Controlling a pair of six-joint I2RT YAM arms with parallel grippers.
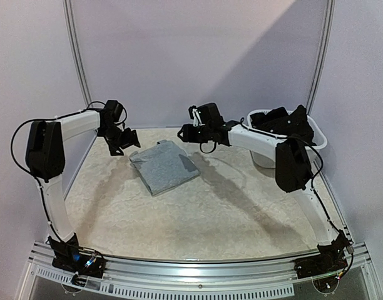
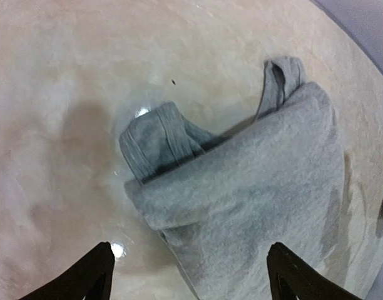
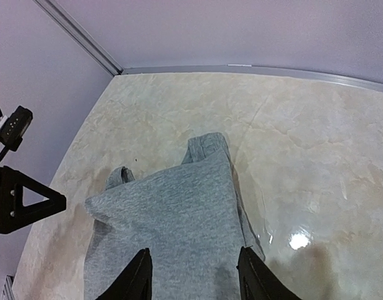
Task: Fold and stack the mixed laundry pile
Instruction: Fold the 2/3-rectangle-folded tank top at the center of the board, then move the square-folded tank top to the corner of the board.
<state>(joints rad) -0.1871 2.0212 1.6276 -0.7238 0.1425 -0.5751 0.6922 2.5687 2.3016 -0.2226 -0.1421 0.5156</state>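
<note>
The left hand (image 1: 124,145) hangs in the upper left of the top view with its two fingers spread wide and nothing between them. In its wrist view the left hand (image 2: 190,250) looks down past both fingertips at the light grey sleeveless top (image 2: 254,187), whose folded body fills the lower right of that frame, with a rolled edge and a strap poking out toward the upper part. The right hand (image 1: 184,133) sits near the centre of the top view, its fingers partly apart and gripping nothing. From its own camera the right hand (image 3: 193,253) hovers above the grey cloth, which runs up the middle of the frame from between the fingertips. On the overhead picture the light grey sleeveless top (image 1: 163,165) lies folded into a rough rectangle on the pale marbled tabletop (image 1: 210,212), between the two hands and slightly below them in the frame. Further out, at the upper right behind the right arm, stands a white laundry basket (image 1: 254,115). It holds a black garment (image 1: 285,120) heaped above its rim.
</note>
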